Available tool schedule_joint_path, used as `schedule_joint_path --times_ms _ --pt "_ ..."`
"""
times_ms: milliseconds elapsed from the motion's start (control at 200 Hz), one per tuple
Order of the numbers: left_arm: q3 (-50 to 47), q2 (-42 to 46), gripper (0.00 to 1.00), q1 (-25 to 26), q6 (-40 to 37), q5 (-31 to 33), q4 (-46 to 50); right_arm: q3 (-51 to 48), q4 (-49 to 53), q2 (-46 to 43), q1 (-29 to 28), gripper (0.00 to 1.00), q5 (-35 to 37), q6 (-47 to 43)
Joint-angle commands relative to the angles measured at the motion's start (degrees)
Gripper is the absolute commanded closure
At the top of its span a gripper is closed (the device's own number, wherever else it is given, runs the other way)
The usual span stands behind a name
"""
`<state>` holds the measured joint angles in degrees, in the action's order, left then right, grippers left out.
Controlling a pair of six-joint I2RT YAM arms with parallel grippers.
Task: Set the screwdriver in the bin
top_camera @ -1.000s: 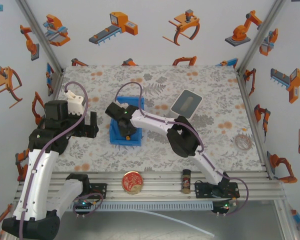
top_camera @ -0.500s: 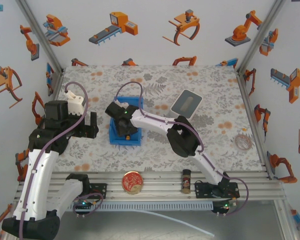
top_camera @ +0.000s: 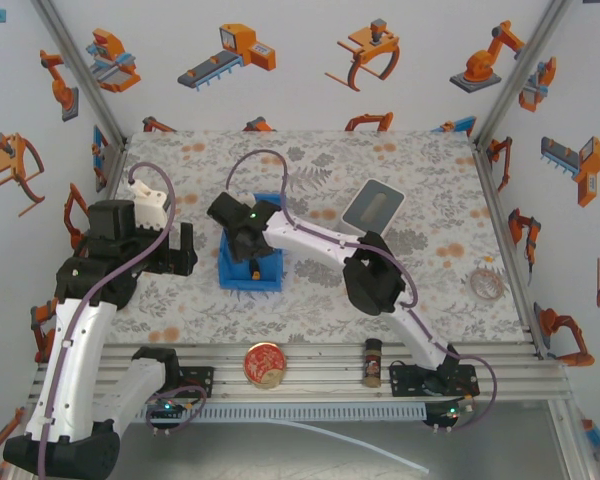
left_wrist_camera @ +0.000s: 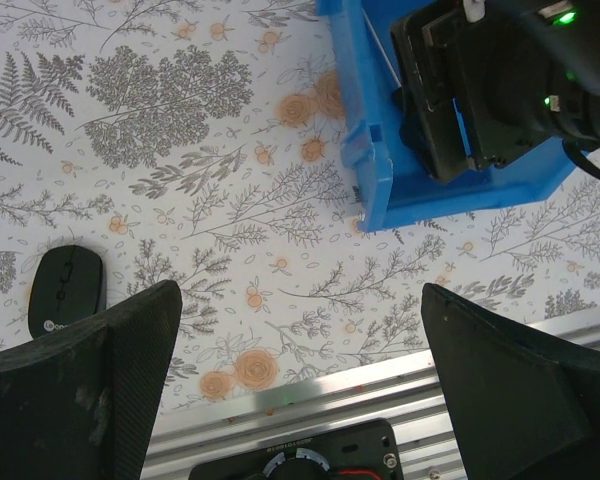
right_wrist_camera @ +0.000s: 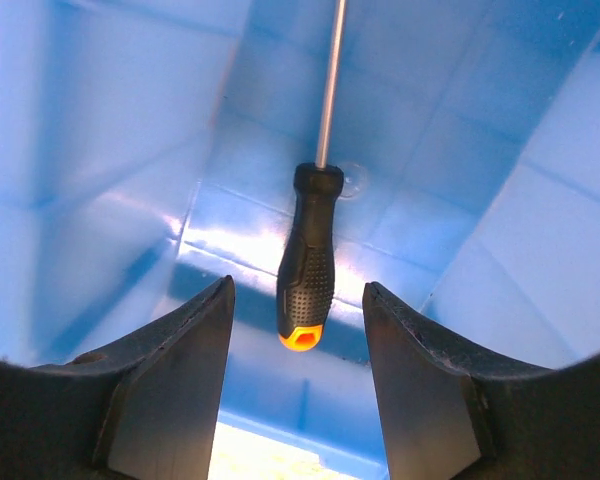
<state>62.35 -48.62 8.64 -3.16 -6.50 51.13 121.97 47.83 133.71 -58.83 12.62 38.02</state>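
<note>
Left tool: its two dark fingers fill the bottom corners, spread wide with nothing between them, hanging above the desk.
Desk: pale cloth printed with grey ferns and orange flowers.
Bin: blue, at upper right, standing on the desk; its near corner faces the camera.
Right tool: black and bulky, reaching down inside the bin; a green light glows on it.
Screwdriver: a thin pale shaft slants along the bin's inner wall, just beside the right tool; handle hidden.
Mouse: black, lying at the left edge, well apart from the bin.
Rail: aluminium strip along the desk's near edge.
</note>
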Motion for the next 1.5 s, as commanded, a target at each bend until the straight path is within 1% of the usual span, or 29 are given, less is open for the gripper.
schedule_joint_path --times_ms 0,210,320,401,456,486,531,571,741,841,871,906,1066,1107,1142,1262,1357,1427,1492 --pt "2.06 -0.03 0.03 0.23 0.53 -0.80 0.84 3.14 2.99 -4.47 0.26 0.48 2.11 -1.91" --pt "2.17 -0.07 0.03 0.16 0.53 -0.53 0.87 10.03 6.63 -4.24 0.17 0.52 3.16 -3.09" --pt "2.01 -0.01 0.03 0.18 0.29 -1.31 0.90 12.65 7.75 -4.66 0.03 0.52 3.29 -4.05" --pt "1.60 0.28 0.03 0.19 0.09 -1.67 0.81 14.27 8.73 -5.98 -0.10 0.50 4.39 -5.55" --pt "1.08 0.56 0.03 0.23 -0.11 -0.99 0.36 14.25 9.20 -7.77 -0.30 0.45 6.49 -6.73" --pt "0.80 0.56 0.03 0.23 -0.13 -0.51 0.14 13.72 9.08 -9.14 -0.28 0.40 7.30 -7.30" --pt "0.50 0.62 0.03 0.23 -0.13 0.05 -0.15 12.28 8.66 -11.37 -0.27 0.28 8.41 -8.37" --pt "0.16 0.57 0.03 0.23 -0.08 0.24 -0.37 10.55 8.03 -13.58 -0.28 0.22 9.85 -9.06" --pt "-2.32 0.97 0.03 0.23 3.06 -0.36 -3.08 3.62 7.46 -21.56 0.18 0.13 16.44 -11.43" --pt "-4.66 1.64 0.03 0.21 4.26 1.75 -6.54 -2.73 6.38 -26.47 1.45 0.11 18.16 -11.25" --pt "-5.28 1.66 0.03 0.20 4.57 2.60 -7.49 -4.70 6.03 -28.09 1.94 0.09 18.48 -11.07" --pt "-5.93 1.67 0.03 0.17 4.82 3.74 -8.71 -7.11 5.54 -29.86 2.48 0.08 19.21 -10.74" --pt "-10.36 1.64 0.03 0.17 9.97 11.55 -14.81 -20.31 2.21 -39.12 4.37 0.07 23.30 -9.75" --pt "-11.66 1.60 0.03 0.23 10.54 13.34 -16.41 -24.09 1.01 -41.89 5.35 0.02 23.09 -9.25" --pt "-12.57 1.53 0.03 0.23 10.86 14.91 -17.53 -27.64 -0.39 -44.52 6.31 0.01 23.01 -8.70" --pt "-16.13 1.19 0.03 0.17 10.64 19.53 -22.77 -42.99 -9.61 -54.22 9.47 0.01 23.30 -8.66" --pt "-18.86 0.65 0.03 0.23 10.59 21.60 -27.23 -54.08 -17.14 -61.55 11.76 0.01 25.83 -8.63" --pt "-20.67 0.00 0.03 0.23 10.87 22.49 -30.40 -61.46 -22.88 -66.69 14.40 0.01 26.95 -10.52" --pt "-22.94 -0.54 0.03 0.23 10.98 22.85 -33.91 -68.56 -29.34 -70.83 17.52 0.01 27.51 -14.34"
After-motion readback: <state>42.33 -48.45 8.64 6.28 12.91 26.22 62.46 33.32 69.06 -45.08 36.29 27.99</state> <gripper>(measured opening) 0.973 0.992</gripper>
